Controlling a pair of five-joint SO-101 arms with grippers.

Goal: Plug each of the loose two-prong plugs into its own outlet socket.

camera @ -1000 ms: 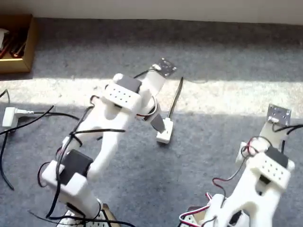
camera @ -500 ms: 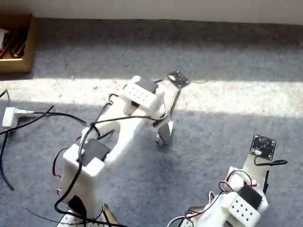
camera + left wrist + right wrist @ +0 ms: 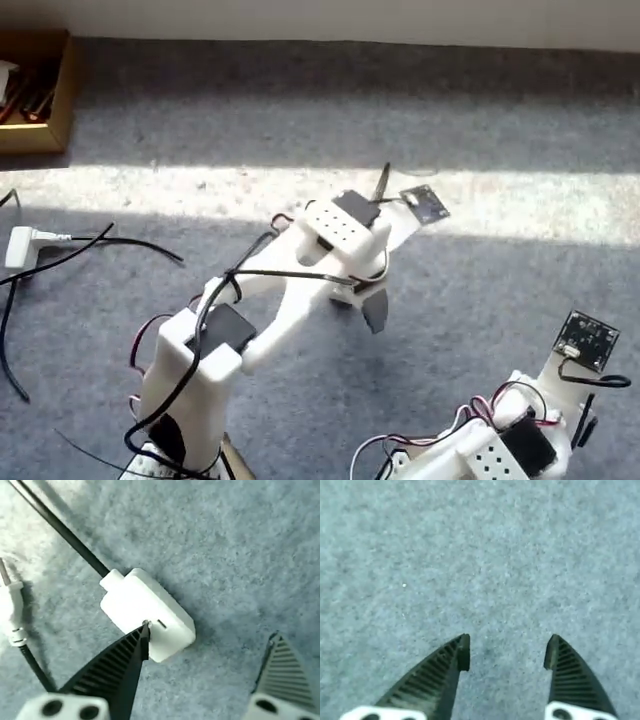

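— Where is the white block (image 3: 147,615) found?

— It is laid flat on the grey, fuzzy carpet (image 3: 240,540). It is a smooth plastic brick with rounded corners. A small dark slot is seen on its upper face, and a stiff black cable (image 3: 60,527) is led out of a moulded collar at one end.

— Is it gripped?

— No. The left end effector (image 3: 210,631) is held spread wide above it. One black, ribbed, wedge-shaped finger (image 3: 120,665) is poised with its tip over the block's edge, near the slot; whether contact is made cannot be told. The other finger is placed beside the block, over bare nap.

— What is seen near the block?

— A loose plug (image 3: 12,607) is laid just beside it, on the side away from the second finger. A slim white body, a ribbed strain relief and a thin black lead (image 3: 35,667) can be made out, but the prongs cannot be seen clearly.

— And farther off?

— In the high view the block is covered by the left arm (image 3: 290,300), a white plastic frame looped with black and red wires. A second white plug (image 3: 20,245) on a black lead is laid well apart from the block, and a wooden box (image 3: 35,95) is set beyond that. The right end effector (image 3: 507,640) is also held well apart from the block, its two ribbed black fingers parted over plain grey nap.
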